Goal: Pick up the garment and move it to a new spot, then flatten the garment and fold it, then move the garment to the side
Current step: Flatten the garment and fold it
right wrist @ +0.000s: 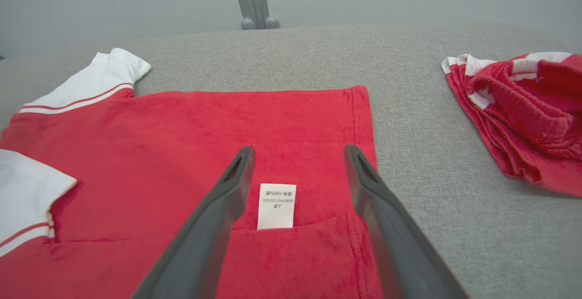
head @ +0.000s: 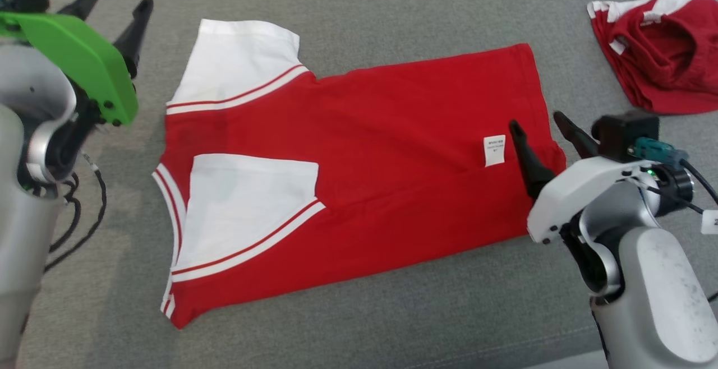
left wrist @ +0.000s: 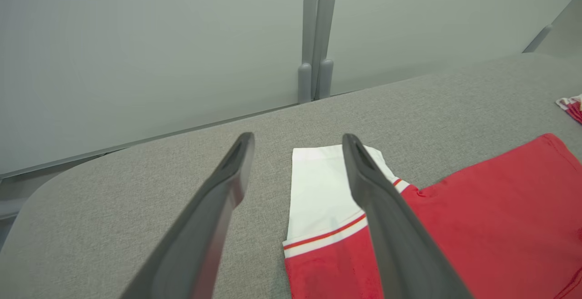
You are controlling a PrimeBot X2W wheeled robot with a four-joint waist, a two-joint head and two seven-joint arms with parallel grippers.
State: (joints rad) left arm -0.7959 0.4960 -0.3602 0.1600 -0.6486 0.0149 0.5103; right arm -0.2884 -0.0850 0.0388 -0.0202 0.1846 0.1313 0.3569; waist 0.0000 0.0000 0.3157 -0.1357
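The garment (head: 381, 150) is a red shirt with white sleeves, lying flat on the grey padded surface with its lower side folded up over the body. A white label (head: 494, 150) shows near its right hem. My left gripper (head: 118, 0) hangs open and empty off the shirt's far left, beside the upper white sleeve (head: 241, 60). In the left wrist view that gripper (left wrist: 298, 139) stands over the same sleeve (left wrist: 318, 190). My right gripper (head: 535, 120) is open above the right hem. In the right wrist view its fingers (right wrist: 300, 150) straddle the label (right wrist: 276, 206), holding nothing.
A second red and white garment (head: 656, 49) lies crumpled at the far right, also seen in the right wrist view (right wrist: 523, 108). Bare grey surface (head: 392, 313) runs along the front. Dark cables (head: 78, 212) hang at my left arm. A grey wall with a post (left wrist: 316, 35) backs the surface.
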